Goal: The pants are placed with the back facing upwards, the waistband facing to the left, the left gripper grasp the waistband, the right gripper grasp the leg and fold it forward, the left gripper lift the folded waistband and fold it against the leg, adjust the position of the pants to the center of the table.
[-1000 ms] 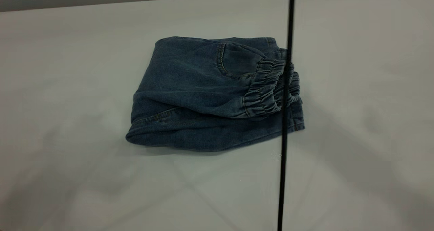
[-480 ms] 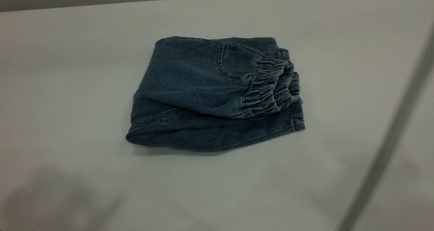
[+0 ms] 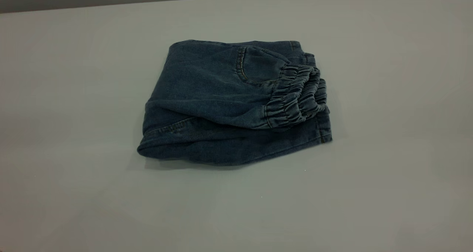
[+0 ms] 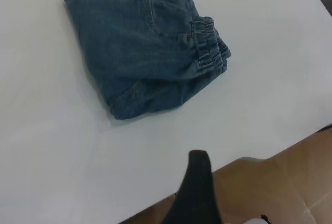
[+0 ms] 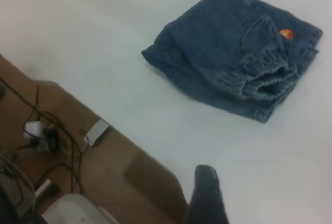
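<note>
Black cable gone, pants (image 3: 232, 104) folded — both grippers clear, empty.

the shorts (image 3: 232, 104) are folded over, so the print is hidden but for a bit of orange (image 5: 286, 33). each wrist view shows one dark fingertip, of the left gripper (image 4: 198, 182) and the right gripper (image 5: 207, 193), cut off by the edge.

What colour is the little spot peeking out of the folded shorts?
Orange, a small patch on the blue denim shorts, seen best in the right wrist view.
</note>
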Robot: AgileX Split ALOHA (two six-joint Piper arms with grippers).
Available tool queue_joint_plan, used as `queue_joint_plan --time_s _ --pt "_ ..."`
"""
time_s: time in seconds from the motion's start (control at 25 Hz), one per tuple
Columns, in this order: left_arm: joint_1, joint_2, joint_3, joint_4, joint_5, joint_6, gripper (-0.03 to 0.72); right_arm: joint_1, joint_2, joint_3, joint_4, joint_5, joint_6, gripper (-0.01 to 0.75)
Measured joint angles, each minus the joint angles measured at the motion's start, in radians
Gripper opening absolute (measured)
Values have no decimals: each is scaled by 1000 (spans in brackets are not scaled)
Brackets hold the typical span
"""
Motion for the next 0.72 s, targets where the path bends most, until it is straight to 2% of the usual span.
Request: queue_joint_plan --time_s 0.16,0.44,0.72 --pt "0 -151 125 17 2 0 580 0 -140 143 -1 -53 -48 476" --pt "0 -357 301 186 -1 -28 543 0 -292 348 -8 -93 -59 476" --pt "0 -403 344 233 -4 -36 529 0 -317 365 -5 -103 -56 476"
